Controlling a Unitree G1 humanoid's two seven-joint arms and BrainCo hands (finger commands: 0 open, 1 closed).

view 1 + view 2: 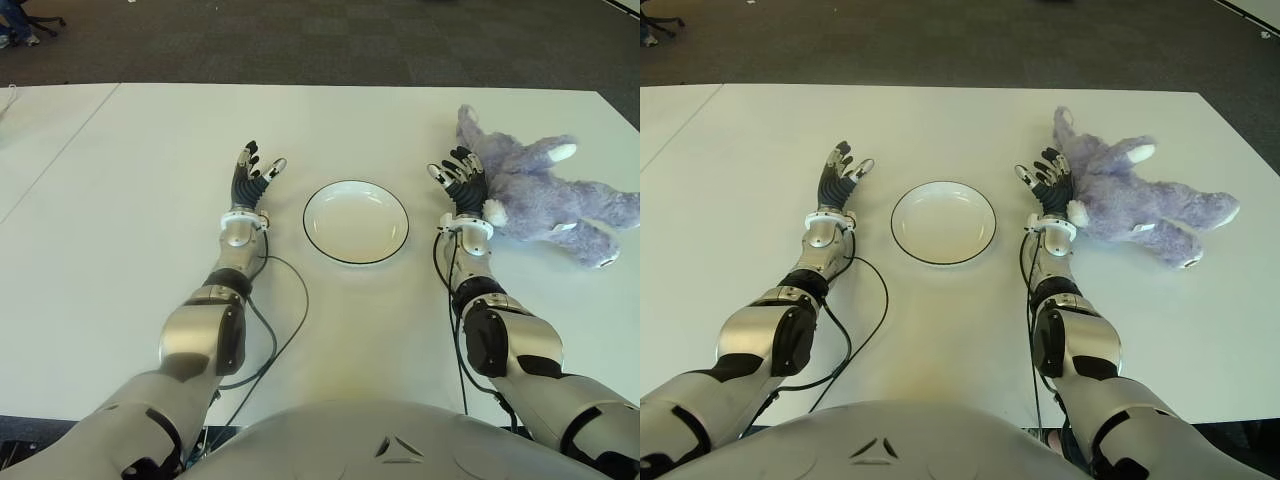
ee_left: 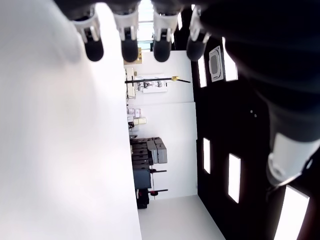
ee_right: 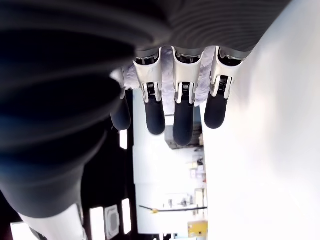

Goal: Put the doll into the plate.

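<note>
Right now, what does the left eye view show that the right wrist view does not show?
Only the left eye view shows the empty white plate, the left hand on the plate's left side, and the whole purple doll lying on the table, outside the plate, beside the right hand. Only the right wrist view shows, from close by, that hand's fingers extended and holding nothing, with the room behind them. Both show the right hand, some purple fur and the white table.

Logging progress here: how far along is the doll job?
Nothing is done yet: the plate holds nothing. The doll lies on the table beside the open right hand, ungrasped. The left hand shows left of the plate. Grasping and placing remain.
</note>
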